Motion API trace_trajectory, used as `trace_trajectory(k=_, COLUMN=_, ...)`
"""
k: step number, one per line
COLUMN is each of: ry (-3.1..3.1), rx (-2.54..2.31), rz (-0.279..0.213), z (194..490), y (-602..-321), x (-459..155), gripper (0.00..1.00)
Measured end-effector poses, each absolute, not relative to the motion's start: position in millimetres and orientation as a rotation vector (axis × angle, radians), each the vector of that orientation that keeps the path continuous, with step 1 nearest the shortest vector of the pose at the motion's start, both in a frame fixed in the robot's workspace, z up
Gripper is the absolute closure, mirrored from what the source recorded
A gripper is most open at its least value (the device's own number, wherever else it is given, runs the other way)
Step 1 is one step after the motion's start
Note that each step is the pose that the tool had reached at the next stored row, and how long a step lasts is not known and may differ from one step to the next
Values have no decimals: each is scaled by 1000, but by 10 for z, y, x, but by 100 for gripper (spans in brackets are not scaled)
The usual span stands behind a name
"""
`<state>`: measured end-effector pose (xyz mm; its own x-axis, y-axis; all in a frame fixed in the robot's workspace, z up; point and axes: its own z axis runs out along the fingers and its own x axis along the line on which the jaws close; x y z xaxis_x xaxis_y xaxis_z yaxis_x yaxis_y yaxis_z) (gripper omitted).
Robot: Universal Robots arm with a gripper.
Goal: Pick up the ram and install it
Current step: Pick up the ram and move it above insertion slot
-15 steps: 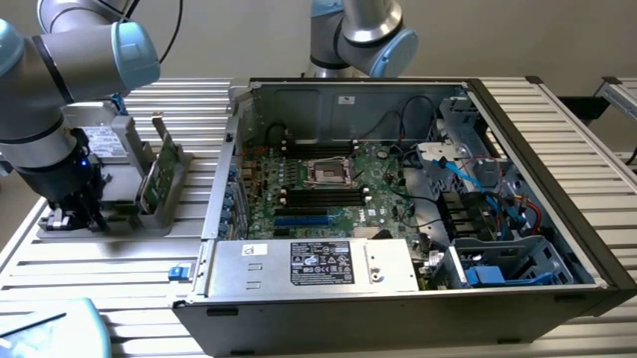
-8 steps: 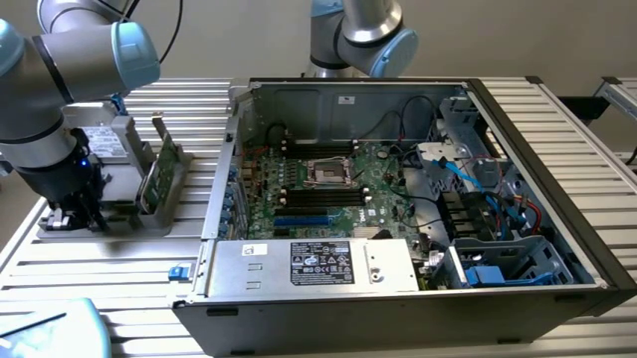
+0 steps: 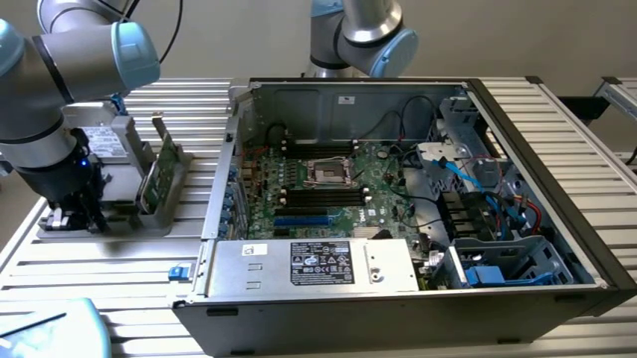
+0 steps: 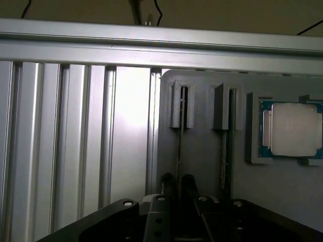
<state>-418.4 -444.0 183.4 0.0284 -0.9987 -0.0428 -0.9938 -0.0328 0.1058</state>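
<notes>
The black gripper (image 4: 177,184), its grip impossible to tell, sits low at the grey slotted holder (image 4: 202,148) propping the long green ram stick (image 3: 160,179) edge-up for pinching.

End effector (image 3: 80,222) low over holder (image 3: 127,218), nr ram (image 3: 164,175).

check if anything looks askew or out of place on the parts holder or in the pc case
Nothing stands out. The ram stands on edge in the grey holder, the processor lies flat in its pocket, and the end effector is down at the holder beside the open case.
</notes>
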Motion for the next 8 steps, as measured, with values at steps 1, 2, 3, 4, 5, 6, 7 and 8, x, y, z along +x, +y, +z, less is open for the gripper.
trace_trajectory(k=1, ry=-2152, rx=2219, rz=-162, z=1835, y=-4440, x=-4184, gripper=78)
trace_trajectory(k=2, ry=-2152, rx=2219, rz=-162, z=1837, y=-4440, x=-4184, gripper=78)
trace_trajectory(k=3, ry=-2152, rx=2219, rz=-162, z=1840, y=-4440, x=-4184, gripper=78)
trace_trajectory(k=4, ry=-2152, rx=2219, rz=-162, z=1842, y=-4440, x=-4184, gripper=78)
trace_trajectory(k=5, ry=-2152, rx=2219, rz=-162, z=1843, y=-4440, x=-4184, gripper=78)
trace_trajectory(k=6, ry=-2152, rx=2219, rz=-162, z=1846, y=-4440, x=-4184, gripper=78)
trace_trajectory(k=7, ry=-2152, rx=2219, rz=-162, z=1849, y=-4440, x=-4184, gripper=78)
trace_trajectory(k=8, ry=-2152, rx=2219, rz=-162, z=1852, y=-4440, x=-4184, gripper=78)
